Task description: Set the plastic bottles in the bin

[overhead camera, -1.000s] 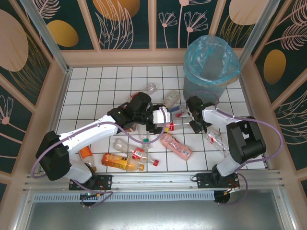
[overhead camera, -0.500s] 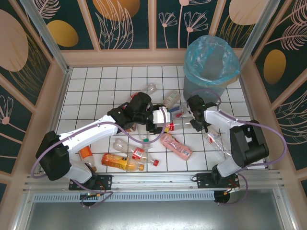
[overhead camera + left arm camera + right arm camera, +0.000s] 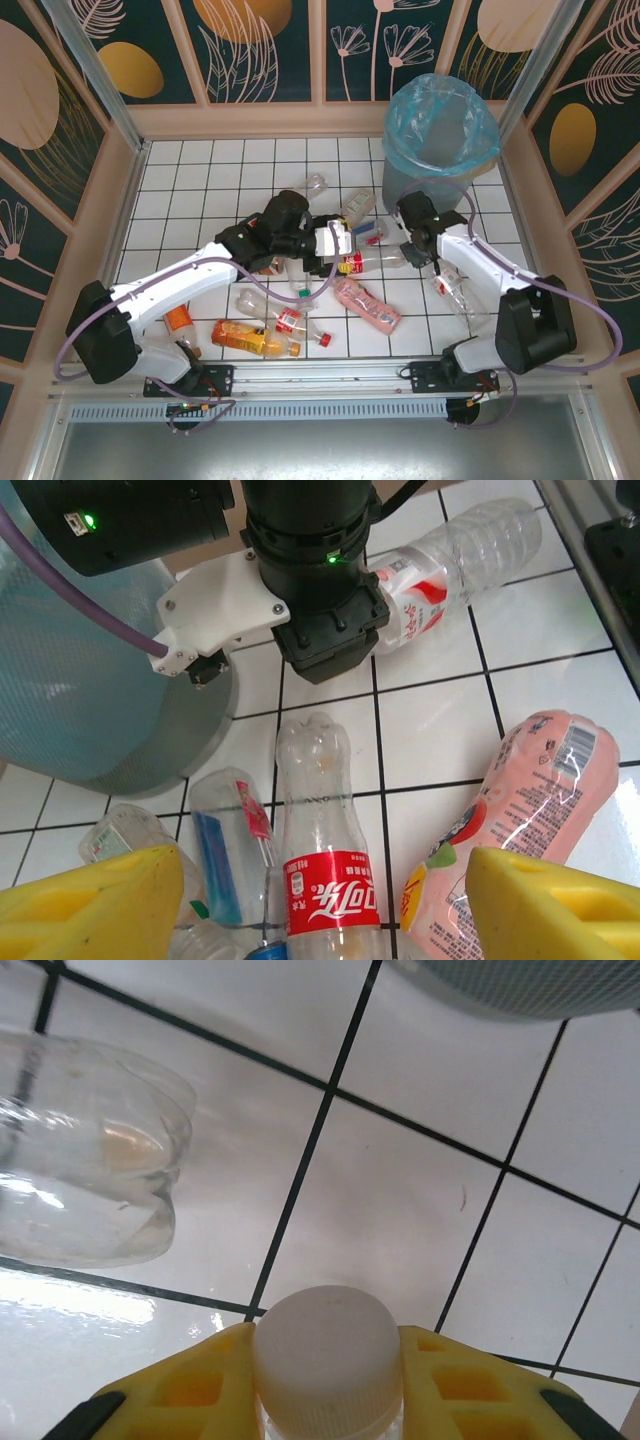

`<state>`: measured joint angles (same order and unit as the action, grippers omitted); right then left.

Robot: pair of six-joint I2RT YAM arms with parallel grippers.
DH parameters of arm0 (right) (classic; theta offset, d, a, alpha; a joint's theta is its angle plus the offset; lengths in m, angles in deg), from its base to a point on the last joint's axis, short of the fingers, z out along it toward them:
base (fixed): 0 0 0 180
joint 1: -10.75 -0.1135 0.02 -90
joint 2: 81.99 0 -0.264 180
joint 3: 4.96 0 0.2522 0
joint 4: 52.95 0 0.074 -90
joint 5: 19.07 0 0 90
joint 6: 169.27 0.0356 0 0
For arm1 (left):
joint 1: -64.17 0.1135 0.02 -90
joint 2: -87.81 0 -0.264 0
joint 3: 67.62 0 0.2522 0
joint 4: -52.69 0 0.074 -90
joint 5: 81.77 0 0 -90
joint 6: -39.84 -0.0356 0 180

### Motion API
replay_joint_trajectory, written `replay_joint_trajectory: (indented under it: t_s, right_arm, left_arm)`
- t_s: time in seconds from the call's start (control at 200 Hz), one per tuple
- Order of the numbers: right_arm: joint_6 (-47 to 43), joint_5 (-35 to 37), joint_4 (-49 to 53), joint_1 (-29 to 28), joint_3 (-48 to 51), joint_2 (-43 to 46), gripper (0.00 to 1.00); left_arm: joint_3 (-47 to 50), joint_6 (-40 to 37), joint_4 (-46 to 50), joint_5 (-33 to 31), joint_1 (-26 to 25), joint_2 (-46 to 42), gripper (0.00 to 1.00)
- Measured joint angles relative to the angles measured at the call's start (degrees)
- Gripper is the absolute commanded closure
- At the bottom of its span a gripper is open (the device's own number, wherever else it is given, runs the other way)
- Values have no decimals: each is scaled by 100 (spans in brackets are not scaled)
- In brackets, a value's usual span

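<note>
Left end effector (image 3: 325, 905) – yellow jaws wide apart, nothing held, a clear, waisted cola bottle (image 3: 325, 810) lying between them in the heap of plastic bottles (image 3: 365, 305) at the middle of the desk (image 3: 200, 170). Closing may shove the slick, rounded neighbours and set them rolling. Right end effector (image 3: 327, 1375) is clamped on a white-capped bottle (image 3: 327, 1345) by its smooth round cap alone — likely to twist or slip out. Bin (image 3: 410, 185), grey with a crinkly blue liner, stands in the far right corner.

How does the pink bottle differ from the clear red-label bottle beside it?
The pink bottle is wrapped all over in pink film; the clear bottle is see-through with one red band. The pink bottle lies slanted in the left wrist view and looks fatter; the clear bottle runs straight up it. Both lie on their sides on the tiled table.
</note>
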<state>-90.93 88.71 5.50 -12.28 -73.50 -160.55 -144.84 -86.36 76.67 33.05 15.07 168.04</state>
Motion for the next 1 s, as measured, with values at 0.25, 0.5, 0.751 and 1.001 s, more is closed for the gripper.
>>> replay_joint_trajectory:
  t_s: [0.25,0.5,0.751,1.001]
  right_arm:
    - [149,-212,334,-181,-501,682,88]
    - [323,-590,658,-573,-1558,1119,89]
    - [474,-1342,636,-1233,-2632,1130,88]
    - [308,-1808,-74,-1351,-4577,551,88]
  left_arm:
    - [-57,160,-260,98,0,-254,25]
    - [-243,472,-745,9,0,-492,19]
    - [-772,1154,-1154,-704,-4,-560,18]
    - [-1075,1888,-1517,-1624,-4,-872,17]
